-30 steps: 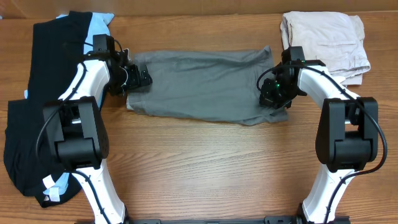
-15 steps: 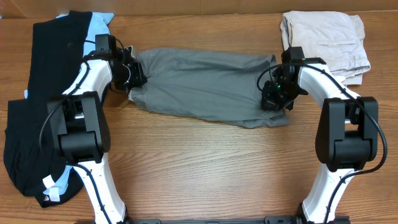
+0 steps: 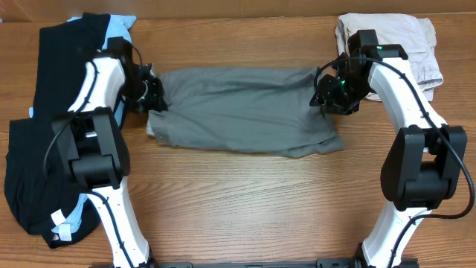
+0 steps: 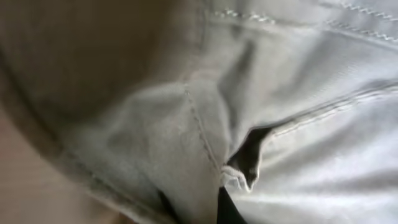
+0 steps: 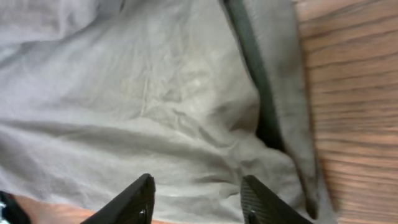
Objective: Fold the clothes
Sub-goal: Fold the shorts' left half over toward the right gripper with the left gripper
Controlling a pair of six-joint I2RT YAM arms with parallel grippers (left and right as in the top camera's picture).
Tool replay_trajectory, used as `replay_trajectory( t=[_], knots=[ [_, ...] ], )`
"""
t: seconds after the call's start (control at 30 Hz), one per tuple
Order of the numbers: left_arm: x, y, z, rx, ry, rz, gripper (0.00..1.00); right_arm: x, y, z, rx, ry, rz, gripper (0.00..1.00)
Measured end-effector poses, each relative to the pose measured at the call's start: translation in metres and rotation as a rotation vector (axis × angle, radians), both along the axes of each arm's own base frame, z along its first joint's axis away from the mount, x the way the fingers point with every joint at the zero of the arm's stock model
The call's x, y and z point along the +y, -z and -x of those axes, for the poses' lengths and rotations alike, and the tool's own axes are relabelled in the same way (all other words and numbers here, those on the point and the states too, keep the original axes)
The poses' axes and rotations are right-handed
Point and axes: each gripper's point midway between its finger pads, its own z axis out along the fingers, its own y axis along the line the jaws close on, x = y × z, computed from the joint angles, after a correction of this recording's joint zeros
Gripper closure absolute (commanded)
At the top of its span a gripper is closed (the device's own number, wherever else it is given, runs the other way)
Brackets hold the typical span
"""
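The taupe-grey shorts (image 3: 238,112) lie spread across the middle of the table, rumpled along the front right edge. My left gripper (image 3: 154,97) is at their left end, shut on a pinch of the cloth. In the left wrist view its dark fingertips (image 4: 227,210) show at the bottom with a grey seam (image 4: 199,130) bunched between them. My right gripper (image 3: 331,93) hovers over the shorts' right end, open. Its two black fingers (image 5: 138,198) stand apart above the grey cloth (image 5: 155,106), with nothing held.
A folded white cloth rests at the back right, just behind the right arm. A black garment (image 3: 44,126) with light-blue cloth (image 3: 119,26) under it covers the left side. Bare wood (image 3: 245,201) stretches in front of the shorts.
The left gripper shut on the shorts' left edge and tugged it slightly toward the front. The right gripper opened, let go of the right edge and moved up toward the back.
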Motion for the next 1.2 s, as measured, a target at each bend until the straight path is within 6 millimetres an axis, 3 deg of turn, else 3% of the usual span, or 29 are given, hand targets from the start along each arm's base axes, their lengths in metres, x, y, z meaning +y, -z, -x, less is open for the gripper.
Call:
replay_trajectory(
  t=[0.17, 0.53, 0.73, 0.83, 1.2],
  knots=[
    [0.013, -0.045, 0.002, 0.008, 0.030, -0.020, 0.96, 0.010, 0.003, -0.010, -0.054, -0.023, -0.033, 0.96],
    [0.015, -0.129, 0.000, -0.119, 0.104, -0.054, 0.96, 0.049, 0.035, 0.002, -0.047, -0.079, -0.106, 0.96],
    [0.001, -0.135, 0.006, -0.116, 0.150, -0.055, 0.96, 0.054, 0.057, 0.008, -0.036, -0.043, -0.130, 0.96],
    [-0.017, -0.135, 0.006, -0.120, 0.191, -0.053, 0.96, 0.054, 0.067, 0.017, -0.009, -0.031, -0.137, 0.96],
    [-0.106, -0.135, 0.014, -0.155, 0.411, -0.043, 0.96, 0.055, 0.078, 0.027, 0.022, 0.000, -0.153, 0.96]
  ],
)
